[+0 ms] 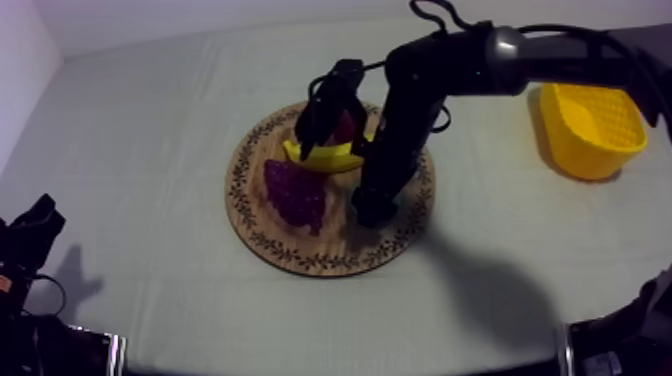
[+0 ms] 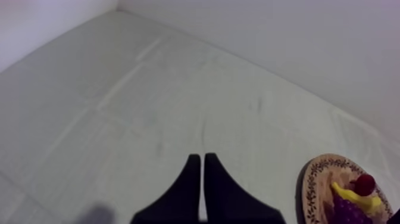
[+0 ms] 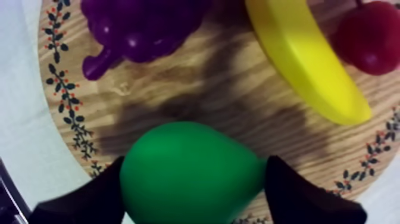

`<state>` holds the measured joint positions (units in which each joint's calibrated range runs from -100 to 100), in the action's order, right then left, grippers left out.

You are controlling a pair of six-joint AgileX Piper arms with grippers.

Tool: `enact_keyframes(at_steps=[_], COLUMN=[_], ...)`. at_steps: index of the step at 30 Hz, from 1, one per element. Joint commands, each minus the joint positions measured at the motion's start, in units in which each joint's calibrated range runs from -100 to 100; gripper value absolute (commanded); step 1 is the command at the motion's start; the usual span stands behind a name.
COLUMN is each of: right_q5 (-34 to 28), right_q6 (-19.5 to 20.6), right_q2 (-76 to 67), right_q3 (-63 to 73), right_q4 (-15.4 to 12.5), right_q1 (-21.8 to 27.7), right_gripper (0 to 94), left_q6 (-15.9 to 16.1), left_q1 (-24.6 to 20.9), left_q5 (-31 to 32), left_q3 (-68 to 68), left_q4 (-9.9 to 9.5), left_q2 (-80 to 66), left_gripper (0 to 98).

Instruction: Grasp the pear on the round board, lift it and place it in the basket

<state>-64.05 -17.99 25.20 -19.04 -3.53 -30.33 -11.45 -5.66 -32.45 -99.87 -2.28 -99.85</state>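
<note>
The green pear (image 3: 190, 173) lies on the round wooden board (image 3: 178, 89) near its patterned rim. My right gripper (image 3: 193, 173) is down over it, one black finger against each side, shut on the pear. From above, the right gripper (image 1: 370, 205) sits low on the board (image 1: 270, 240) and hides the pear. The yellow basket (image 1: 590, 128) stands at the table's right side, apart from the board. My left gripper (image 2: 202, 159) hovers over bare cloth, its fingers together in a narrow wedge, and rests at the lower left (image 1: 35, 225).
A banana (image 1: 325, 155), purple grapes (image 1: 295, 192) and a small red fruit (image 1: 345, 128) share the board, just beyond the pear. My right arm (image 1: 470, 60) crosses from the upper right, above the cloth between board and basket.
</note>
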Motion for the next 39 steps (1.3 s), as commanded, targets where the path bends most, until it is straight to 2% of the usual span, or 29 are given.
enact_keyframes(at_steps=[1, 5, 12, 24, 31, 39], right_q5=[0.2, 1.4, 5.1, 10.9, 13.0, 14.3], right_q6=[0.3, 1.7, 7.3, 16.1, 20.4, 21.2], right_q2=[-2.4, -8.3, -20.1, -33.3, -34.8, -31.4], right_q3=[-0.6, -2.1, -4.2, -3.2, -5.6, -10.8], right_q4=[0.5, 2.1, 7.3, 15.9, 18.8, 18.9], right_q1=[0.3, 1.6, 7.0, 24.2, 32.9, 37.4], right_gripper=[38.4, 38.3, 39.0, 40.2, 40.1, 39.7], left_q6=[0.0, 0.0, 0.0, 0.0, 0.0, 0.0], left_q1=[0.0, 0.0, 0.0, 0.0, 0.0, 0.0], left_q5=[0.0, 0.0, 0.0, 0.0, 0.0, 0.0], left_q3=[0.0, 0.0, 0.0, 0.0, 0.0, 0.0], left_q4=[0.0, 0.0, 0.0, 0.0, 0.0, 0.0], left_q2=[0.0, 0.0, 0.0, 0.0, 0.0, 0.0], left_gripper=[0.1, 0.1, 0.1, 0.1, 0.1, 0.1])
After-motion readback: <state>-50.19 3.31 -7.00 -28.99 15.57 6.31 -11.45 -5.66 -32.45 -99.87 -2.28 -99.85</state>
